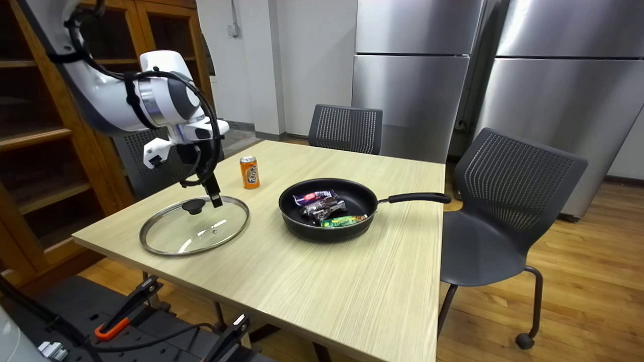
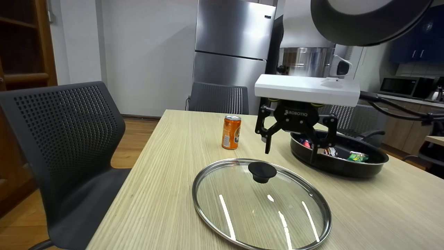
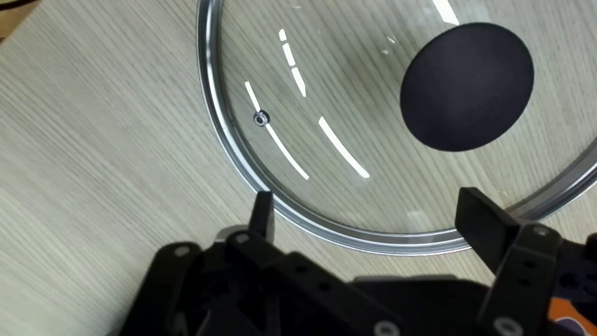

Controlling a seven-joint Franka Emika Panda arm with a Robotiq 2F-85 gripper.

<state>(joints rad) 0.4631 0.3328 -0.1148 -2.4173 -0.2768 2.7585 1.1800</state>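
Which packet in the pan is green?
The green packet, frontmost in an exterior view; behind it lie the purple packet and dark silvery wrapping.

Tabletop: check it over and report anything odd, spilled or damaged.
One oddity: wrapped snack bars lie in the frying pan, where food normally goes unwrapped. Otherwise, nothing visible looks spilled or damaged: the glass lid lies right side up and the Fanta can stands upright.

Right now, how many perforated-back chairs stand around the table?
3: first chair near the glass lid, second chair beyond the Fanta can, third chair past the frying pan's handle. Others may be out of view.
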